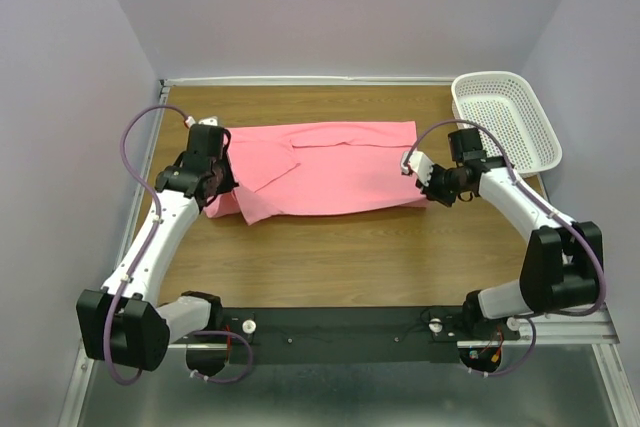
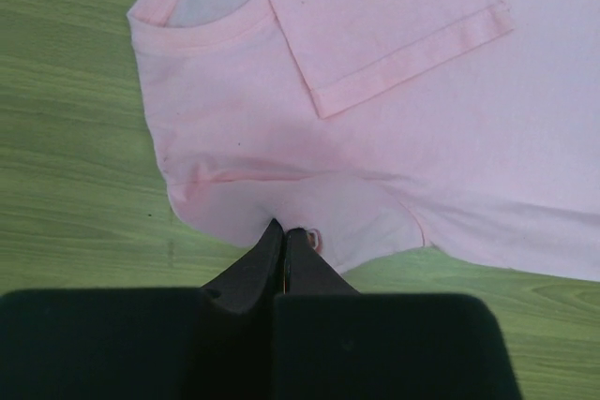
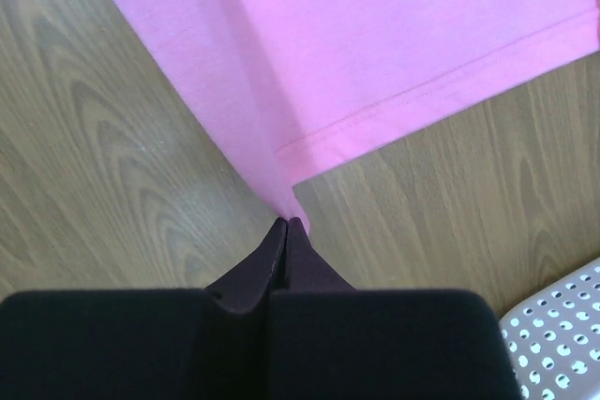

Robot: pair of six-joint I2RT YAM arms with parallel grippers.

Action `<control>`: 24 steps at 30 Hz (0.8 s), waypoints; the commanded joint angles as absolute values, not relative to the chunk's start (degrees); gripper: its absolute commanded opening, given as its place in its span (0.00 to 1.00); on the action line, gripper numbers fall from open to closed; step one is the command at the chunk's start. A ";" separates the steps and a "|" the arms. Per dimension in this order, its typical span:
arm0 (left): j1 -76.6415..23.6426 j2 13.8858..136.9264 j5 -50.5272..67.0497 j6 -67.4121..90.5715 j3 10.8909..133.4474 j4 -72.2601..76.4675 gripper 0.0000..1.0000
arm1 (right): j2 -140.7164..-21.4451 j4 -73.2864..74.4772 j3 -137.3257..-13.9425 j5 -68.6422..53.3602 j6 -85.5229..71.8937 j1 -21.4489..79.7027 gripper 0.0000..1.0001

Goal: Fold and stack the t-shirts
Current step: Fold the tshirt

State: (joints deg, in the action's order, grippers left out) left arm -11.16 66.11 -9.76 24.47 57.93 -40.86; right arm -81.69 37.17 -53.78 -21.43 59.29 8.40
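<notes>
Table: a wood-grain top with pale walls on three sides. It bears the cloth and the basket.

T-shirt: salmon-pink and short-sleeved. It lies flat across the middle of the table as a long band, running from the left arm's end to the right arm's end. It looks folded lengthwise, with more than one layer showing at its edges.

Basket: white perforated plastic, in the far right corner of the table. It is near the t-shirt's right end but apart from it.

Left arm: reaches from the near left corner to the t-shirt's left end.

Right arm: reaches from the near right corner to the t-shirt's near right corner, just in front of the basket.

Left gripper: the jaws are pressed together, pinching the near edge of the t-shirt below the neck. A little pink cloth shows beside the tips.

Right gripper: the jaws are pressed together on the pointed corner of the t-shirt. The cloth runs up and away from the tips.

Sleeve: turned in over the body, its hemmed edge lying slantwise.

Neck: a round ribbed opening at the left end, seen in the left wrist view.

Bottom hem: a stitched band, flat on the wood just right of the pinched corner.
</notes>
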 commanded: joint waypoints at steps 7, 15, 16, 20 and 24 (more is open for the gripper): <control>-7.65 68.37 -9.67 21.71 62.04 -36.48 0.00 | -86.48 36.74 -59.32 -22.85 57.92 6.94 0.01; -6.24 74.09 -9.41 19.34 66.35 -34.89 0.00 | -91.05 36.39 -63.36 -24.26 56.34 6.68 0.01; -6.15 75.66 -9.40 18.99 67.14 -34.54 0.00 | -91.40 36.30 -63.80 -24.43 56.16 6.68 0.01; -5.89 80.41 -8.88 17.49 70.74 -34.36 0.00 | -93.34 36.21 -65.65 -24.43 55.55 6.68 0.01; -5.89 85.68 -8.00 15.56 75.13 -36.29 0.00 | -95.35 36.04 -67.32 -24.00 54.93 6.68 0.01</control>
State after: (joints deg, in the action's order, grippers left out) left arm -6.22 82.91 -9.52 18.13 71.55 -35.92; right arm -93.56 36.62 -64.90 -22.79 56.34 7.05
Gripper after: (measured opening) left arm 0.010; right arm 0.006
